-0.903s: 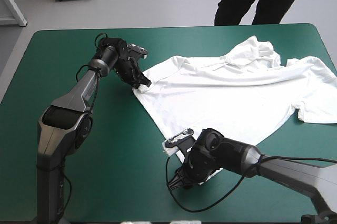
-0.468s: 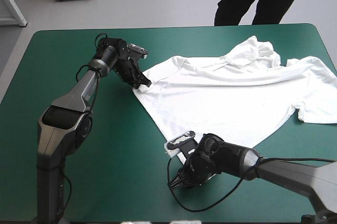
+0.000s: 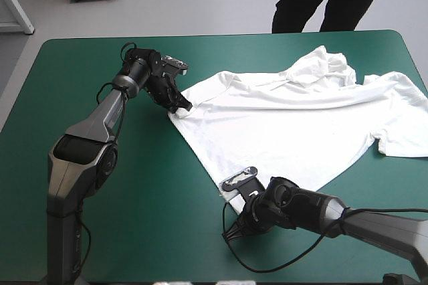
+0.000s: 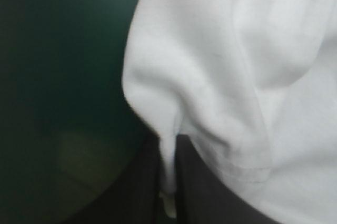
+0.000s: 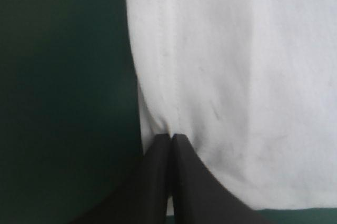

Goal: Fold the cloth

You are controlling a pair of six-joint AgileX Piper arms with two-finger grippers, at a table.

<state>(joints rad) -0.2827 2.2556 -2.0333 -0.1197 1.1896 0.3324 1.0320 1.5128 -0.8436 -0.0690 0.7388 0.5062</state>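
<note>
t-shirt point(image 3: 294, 124) lies spread mostly flat on the right half of the table point(image 3: 134, 231), with a bunched heap toward the table's far edge and one sleeve reaching the table's right edge. left gripper point(image 3: 182, 110) sits left of table centre, toward the far side, clamped on the shirt corner there. left wrist view shows a ridge of white cloth pinched between the black fingers. right gripper point(image 3: 233, 197) is low toward the table's near edge, about mid-width, fingers all but closed on the hem at the shirt's near corner. right wrist view shows the stitched hem running away from the fingertips, cloth flat on the teal-green cover
</note>
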